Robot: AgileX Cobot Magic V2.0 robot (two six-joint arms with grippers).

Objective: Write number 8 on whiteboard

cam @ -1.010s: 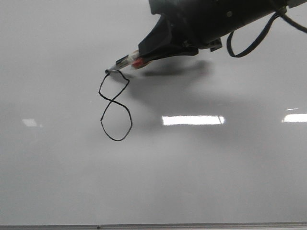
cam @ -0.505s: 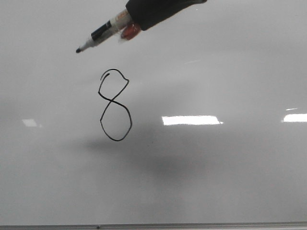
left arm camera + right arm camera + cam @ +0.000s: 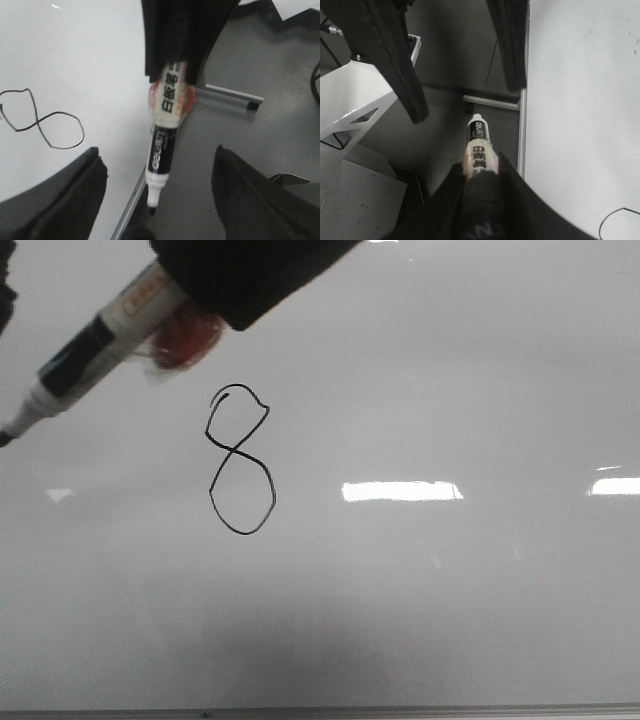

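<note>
The number 8 [image 3: 240, 462] is drawn in thin black line on the whiteboard [image 3: 450, 590], left of centre. My right gripper [image 3: 235, 275] is shut on a black-and-white marker [image 3: 90, 350] and holds it off the board, above and left of the 8, tip pointing down-left. In the right wrist view the gripper [image 3: 480, 167] clamps the marker [image 3: 477, 135] beside the whiteboard's [image 3: 580, 100] edge. My left gripper [image 3: 158, 153] is open and empty; the marker [image 3: 162, 135] hangs between its spread fingers without touching them. The 8 [image 3: 40, 120] also shows there.
A red-orange lump [image 3: 185, 340] sits on the marker at the right gripper's tips. Beyond the board's metal edge [image 3: 522, 135] lie a dark grey surface, a grey metal bar [image 3: 232, 94] and a white metal frame [image 3: 350, 105].
The marker tip has lifted off the top of the 8. My right gripper has carried the marker up and to the left, closer to the camera. The 8 now stands uncovered.
</note>
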